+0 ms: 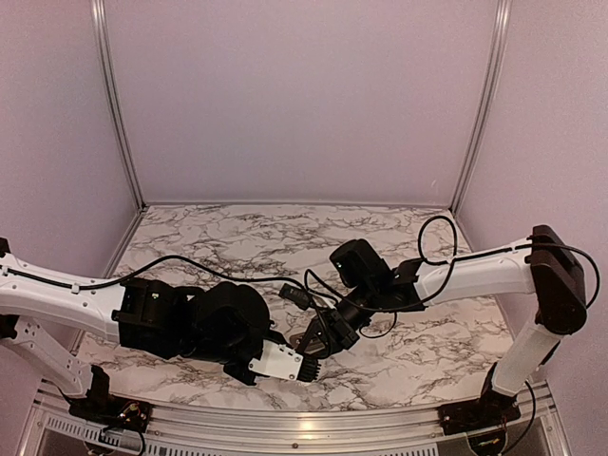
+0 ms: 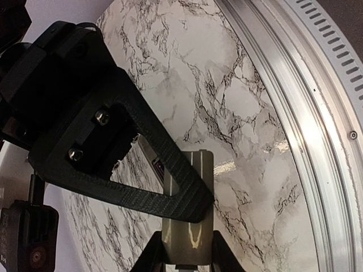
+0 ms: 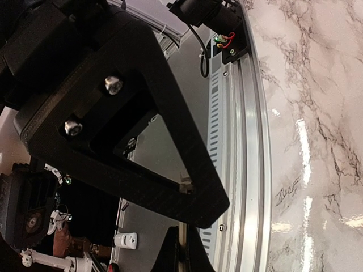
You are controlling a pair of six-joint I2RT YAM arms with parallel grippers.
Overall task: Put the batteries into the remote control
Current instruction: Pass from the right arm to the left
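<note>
My left gripper (image 1: 269, 353) is shut on the remote control (image 1: 283, 365), a small white bar held low over the marble near the table's front. In the left wrist view its tan-grey back (image 2: 193, 229) sits between my fingers (image 2: 148, 258), with a dark recess (image 2: 160, 170) partly hidden behind a black triangular frame. My right gripper (image 1: 319, 340) hangs just right of the remote's end. In the right wrist view its jaws (image 3: 182, 252) are pressed on a thin tan plate seen edge-on (image 3: 183, 241). No batteries show.
The marble table (image 1: 285, 237) ends in an aluminium rail at the front (image 2: 317, 141), also in the right wrist view (image 3: 249, 141). Purple walls (image 1: 304, 95) close the back and sides. Black cables (image 1: 432, 237) loop over the right arm.
</note>
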